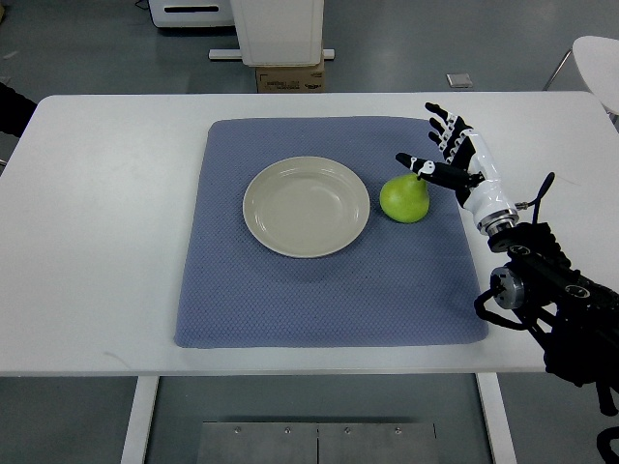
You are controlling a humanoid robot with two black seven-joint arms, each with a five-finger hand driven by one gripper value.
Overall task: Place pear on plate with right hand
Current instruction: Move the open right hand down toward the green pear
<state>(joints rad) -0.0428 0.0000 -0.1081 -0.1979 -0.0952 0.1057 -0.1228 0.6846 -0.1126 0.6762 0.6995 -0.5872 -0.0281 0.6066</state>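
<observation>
A green pear (404,198) lies on the blue mat (329,290), just right of the plate (261,217). The plate is cream, round and holds nothing. My right hand (440,150) hovers right of the pear with its fingers spread. Its thumb (424,166) reaches toward the pear's top and looks close to touching it; the other fingers point away toward the far side. Nothing is grasped. The left arm does not show.
The mat lies on a white table (97,242). A white machine base and a cardboard box (288,75) stand beyond the far edge. A white chair (598,58) is at the far right. A dark object (12,108) shows at the left edge.
</observation>
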